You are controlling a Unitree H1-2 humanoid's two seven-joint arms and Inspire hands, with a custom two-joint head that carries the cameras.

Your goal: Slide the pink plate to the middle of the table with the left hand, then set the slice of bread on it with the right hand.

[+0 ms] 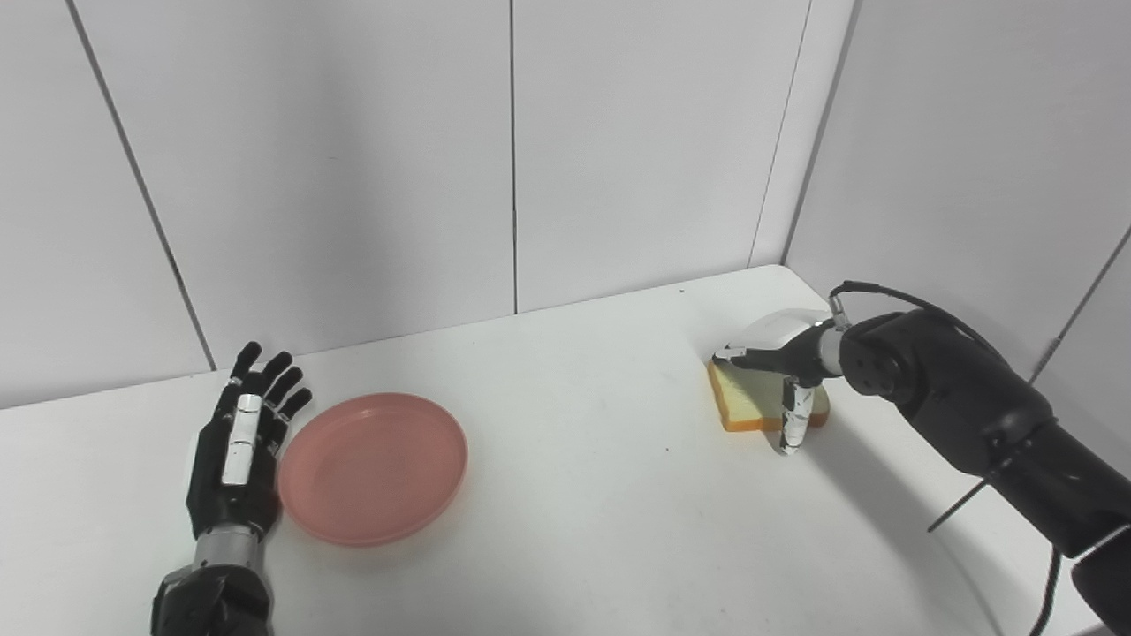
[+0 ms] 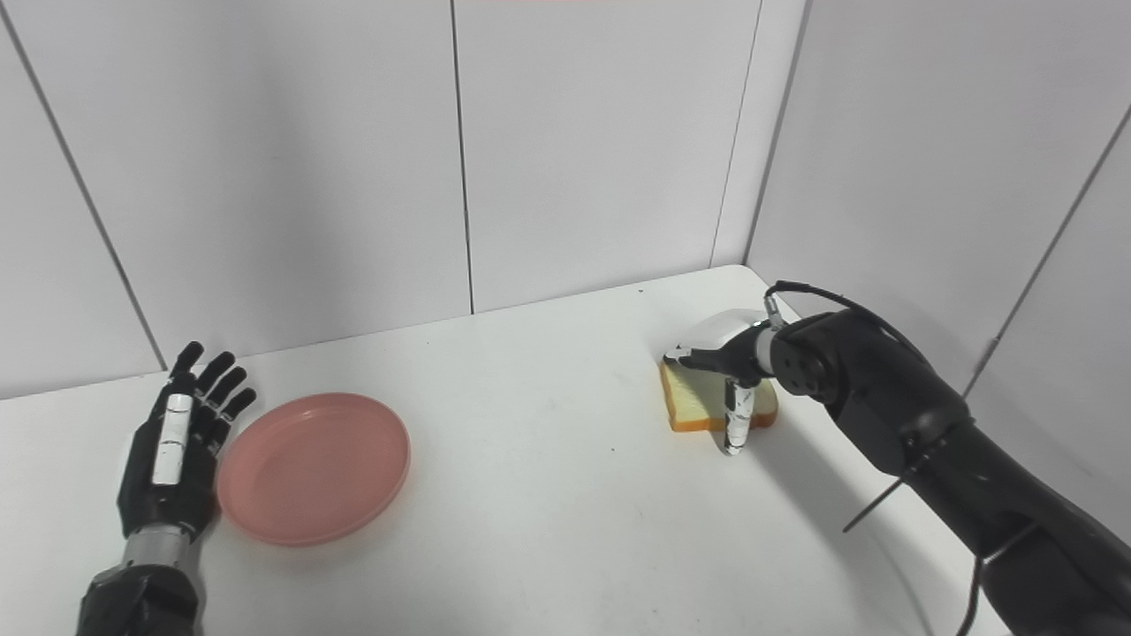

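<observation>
Plate: my shallow round pink plastic plate (image 1: 373, 466) lay flat on the left part of the plain white worktop (image 1: 574, 495), rim raised, nothing on it.
Bread: the square slice of pale bread with an orange-brown crust (image 1: 747, 402) lay flat near the right rear corner, well apart from the plate.
Left hand: my black left hand (image 1: 239, 450) rested just beside the plate's left edge, fingers spread and straight, holding nothing.
Right hand: my right hand (image 1: 782, 371) hung over the bread, fingers apart, one reaching down at the slice's front edge; I could not tell whether it gripped.
</observation>
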